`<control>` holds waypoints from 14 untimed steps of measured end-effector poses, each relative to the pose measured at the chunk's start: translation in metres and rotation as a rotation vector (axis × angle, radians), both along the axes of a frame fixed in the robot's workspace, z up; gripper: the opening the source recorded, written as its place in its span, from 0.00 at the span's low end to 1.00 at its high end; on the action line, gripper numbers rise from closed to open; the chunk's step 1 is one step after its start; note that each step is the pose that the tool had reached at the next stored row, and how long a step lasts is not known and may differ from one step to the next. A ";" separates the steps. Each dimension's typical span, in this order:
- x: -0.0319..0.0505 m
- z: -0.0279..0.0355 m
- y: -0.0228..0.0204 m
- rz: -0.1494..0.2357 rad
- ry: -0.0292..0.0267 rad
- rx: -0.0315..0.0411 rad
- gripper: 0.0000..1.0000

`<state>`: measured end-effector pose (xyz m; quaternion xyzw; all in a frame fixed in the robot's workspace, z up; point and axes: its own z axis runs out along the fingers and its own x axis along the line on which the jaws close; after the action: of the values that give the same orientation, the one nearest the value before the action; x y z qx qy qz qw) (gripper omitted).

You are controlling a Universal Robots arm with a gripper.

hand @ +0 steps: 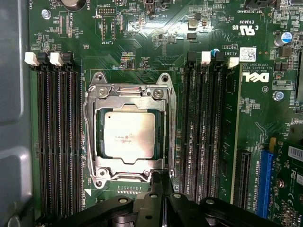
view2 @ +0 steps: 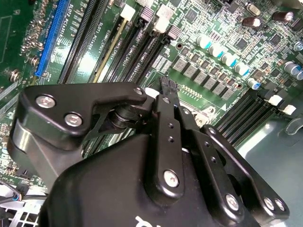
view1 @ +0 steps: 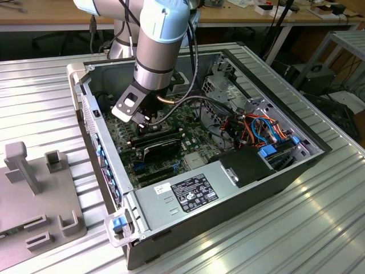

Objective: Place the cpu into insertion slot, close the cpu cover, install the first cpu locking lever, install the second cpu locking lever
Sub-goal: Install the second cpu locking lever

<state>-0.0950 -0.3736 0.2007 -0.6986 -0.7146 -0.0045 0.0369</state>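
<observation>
The cpu, a flat silvery-tan square, lies seated in the insertion slot on the green board. The cpu cover, a silvery metal frame, lies flat around it, and the chip shows through its window. Thin metal locking levers run along both sides of the cover. In the first wrist view my gripper is shut, its black fingertips touching or just over one cover edge near its right-hand corner. The tips show low over the board in the second wrist view. In the exterior view the gripper reaches down into the open computer case.
Long black memory slots flank the socket on both sides. The case walls, a silvery power supply and coloured cables surround the board. A grey fixture sits on the ribbed table at the exterior view's left.
</observation>
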 end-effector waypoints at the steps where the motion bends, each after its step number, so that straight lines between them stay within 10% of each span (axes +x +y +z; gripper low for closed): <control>1: 0.0001 0.0001 0.0001 0.000 0.0002 -0.0003 0.11; 6: 0.0003 0.0046 0.0004 0.000 -0.0013 -0.0013 0.11; 14: 0.0001 0.0351 0.0031 0.000 -0.0003 -0.0116 0.11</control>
<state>-0.0949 -0.3704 0.2358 -0.6988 -0.7146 -0.0004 0.0328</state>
